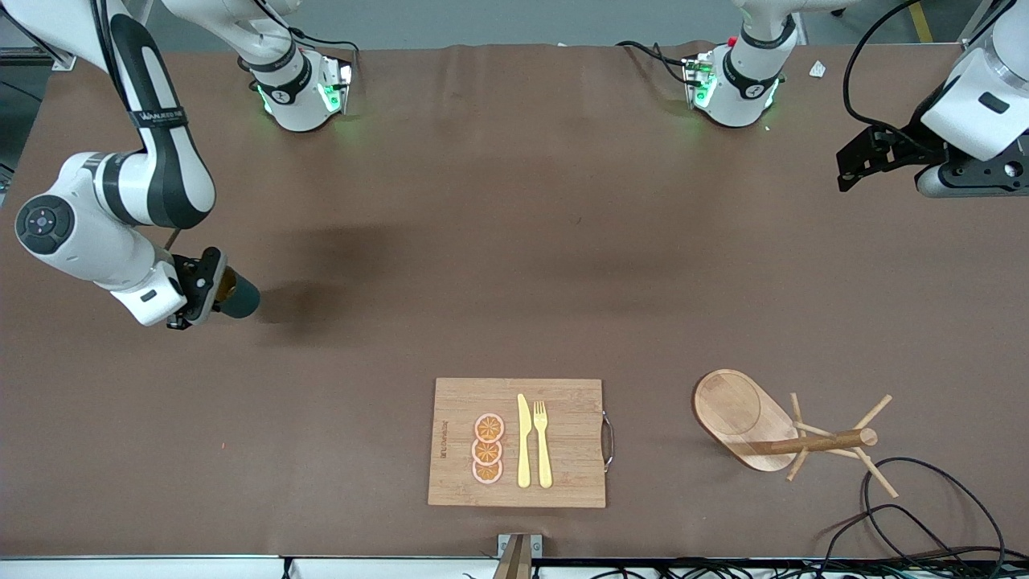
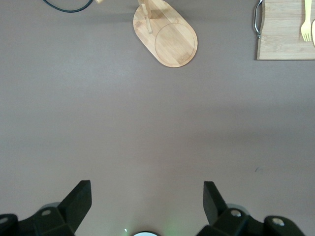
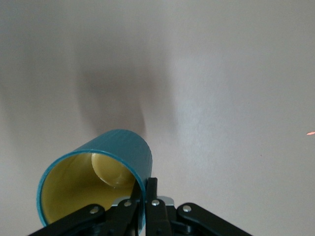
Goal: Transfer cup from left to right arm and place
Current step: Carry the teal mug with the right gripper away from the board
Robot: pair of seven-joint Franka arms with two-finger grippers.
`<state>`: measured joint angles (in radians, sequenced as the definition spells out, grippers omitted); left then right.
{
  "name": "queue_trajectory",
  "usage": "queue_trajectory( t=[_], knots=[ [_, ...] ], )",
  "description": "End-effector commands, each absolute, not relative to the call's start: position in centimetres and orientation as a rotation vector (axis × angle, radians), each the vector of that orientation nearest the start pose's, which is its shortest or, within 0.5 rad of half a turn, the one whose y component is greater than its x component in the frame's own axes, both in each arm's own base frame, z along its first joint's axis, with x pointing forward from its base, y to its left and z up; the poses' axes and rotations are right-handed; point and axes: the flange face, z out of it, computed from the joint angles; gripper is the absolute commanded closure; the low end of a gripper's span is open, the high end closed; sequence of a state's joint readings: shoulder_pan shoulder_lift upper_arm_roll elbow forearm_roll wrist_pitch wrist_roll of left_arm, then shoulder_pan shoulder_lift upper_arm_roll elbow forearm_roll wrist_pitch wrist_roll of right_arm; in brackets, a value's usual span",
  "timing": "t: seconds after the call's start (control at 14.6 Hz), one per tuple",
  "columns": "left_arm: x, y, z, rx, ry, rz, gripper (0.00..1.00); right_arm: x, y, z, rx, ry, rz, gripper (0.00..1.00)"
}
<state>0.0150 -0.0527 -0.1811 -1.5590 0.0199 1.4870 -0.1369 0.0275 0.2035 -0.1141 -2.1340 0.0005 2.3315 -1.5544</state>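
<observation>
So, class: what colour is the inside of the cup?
Pale yellow inside the teal cup, held by the right gripper; clearest in the right wrist view.

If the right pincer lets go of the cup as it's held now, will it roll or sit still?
Probably sit still: the cup hangs upright in the right pincer, and its base offers a flat rest. It looks rigid, so it shouldn't deform. The grip on one rim wall may let it swing.

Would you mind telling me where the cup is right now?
The cup is held in the right end effector, up over bare table toward the right arm's end.
</observation>
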Motion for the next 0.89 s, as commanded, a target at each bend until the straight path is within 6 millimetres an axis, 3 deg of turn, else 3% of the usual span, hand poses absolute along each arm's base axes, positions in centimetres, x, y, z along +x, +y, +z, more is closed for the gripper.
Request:
queue_trajectory(
  t=[0.0, 0.27, 0.82],
  knots=[
    [51.2, -8.7, 65.6, -3.120, 0.053, 0.007, 0.00, 54.1, -7.2, 30.4, -2.209, -2.288, -0.003, 1.00],
    [51.1, -8.5, 66.2, -3.119, 0.067, 0.009, 0.00, 52.4, -7.5, 28.1, -2.205, -2.297, -0.009, 1.00],
    [51.1, -8.8, 66.0, -3.108, 0.085, 0.019, 0.00, 51.9, -8.4, 26.3, -2.230, -2.233, 0.012, 0.98]
  ],
)
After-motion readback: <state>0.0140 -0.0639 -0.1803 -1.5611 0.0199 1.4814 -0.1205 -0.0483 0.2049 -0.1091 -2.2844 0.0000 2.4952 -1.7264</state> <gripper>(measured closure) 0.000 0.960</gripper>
